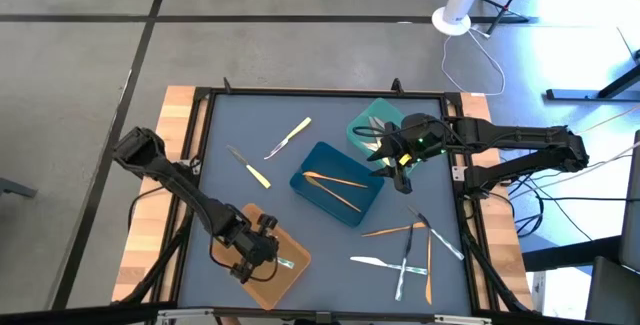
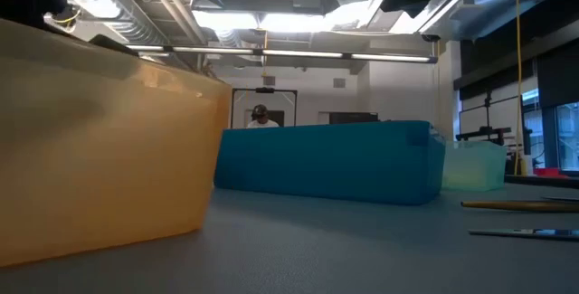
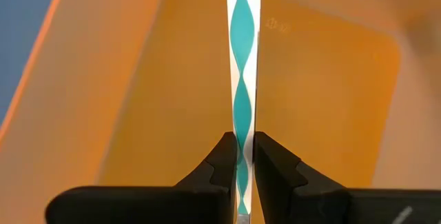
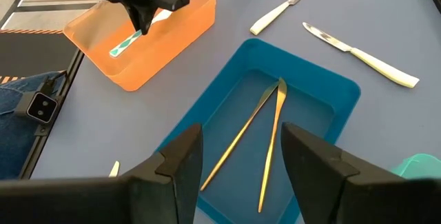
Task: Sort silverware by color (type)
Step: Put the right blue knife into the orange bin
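My left gripper (image 1: 262, 257) is over the orange tray (image 1: 250, 223) at the table's near left, shut on a white piece of silverware with a teal wave pattern (image 3: 242, 58). My right gripper (image 4: 238, 169) stands open above the blue tray (image 4: 324, 89), which holds two slim orange pieces (image 4: 272, 141). Two yellow-handled knives (image 1: 288, 137) (image 1: 248, 165) lie on the mat to the left of the blue tray. Several orange and silvery pieces (image 1: 405, 250) lie crossed at the near right. My left gripper pinches the teal-patterned piece between its two fingers by the middle of the flat strip (image 3: 242, 156). The fingers slant down from above and cross the piece. It lies across their tips (image 4: 127, 45), its patterned end low inside the orange tray; whether that end touches the floor I cannot tell.
A pale teal tray (image 1: 375, 130) stands behind the blue one, under the right arm. A black frame (image 1: 320, 93) borders the mat. In the low view the orange tray's wall (image 2: 99, 149) fills the left, and a person (image 2: 262, 118) shows far behind.
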Motion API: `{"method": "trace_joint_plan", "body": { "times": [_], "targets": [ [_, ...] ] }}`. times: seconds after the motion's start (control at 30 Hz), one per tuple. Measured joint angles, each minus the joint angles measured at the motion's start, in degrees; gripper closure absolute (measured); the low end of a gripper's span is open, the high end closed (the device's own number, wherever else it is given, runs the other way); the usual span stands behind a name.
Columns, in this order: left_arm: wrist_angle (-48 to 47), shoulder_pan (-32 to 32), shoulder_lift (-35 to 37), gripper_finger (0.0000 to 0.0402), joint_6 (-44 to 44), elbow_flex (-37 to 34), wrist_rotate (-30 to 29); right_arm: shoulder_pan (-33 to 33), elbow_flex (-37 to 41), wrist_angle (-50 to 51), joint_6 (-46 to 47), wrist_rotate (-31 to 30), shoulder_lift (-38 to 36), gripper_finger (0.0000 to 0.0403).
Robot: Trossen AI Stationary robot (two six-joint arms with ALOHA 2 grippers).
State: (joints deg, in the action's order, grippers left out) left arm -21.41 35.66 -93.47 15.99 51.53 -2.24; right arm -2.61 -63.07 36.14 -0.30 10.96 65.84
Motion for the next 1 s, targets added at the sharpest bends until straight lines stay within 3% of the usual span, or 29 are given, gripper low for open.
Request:
{"method": "trace_joint_plan", "body": {
  "times": [0.3,0.7,1.0],
  "targets": [
    [0.1,0.0,-0.7,0.0356,0.5,0.0,-0.1,0.0,0.0,0.0,0.0,0.0,0.0,0.0219],
    [0.0,-0.6,-0.7,0.0352,10.3,0.0,-0.1,0.0,0.0,0.0,0.0,0.0,0.0,0.0219],
    [0.0,-2.4,-0.7,0.0307,11.0,0.0,-0.1,0.0,0.0,0.0,0.0,0.0,0.0,0.0219]
  ]
}}
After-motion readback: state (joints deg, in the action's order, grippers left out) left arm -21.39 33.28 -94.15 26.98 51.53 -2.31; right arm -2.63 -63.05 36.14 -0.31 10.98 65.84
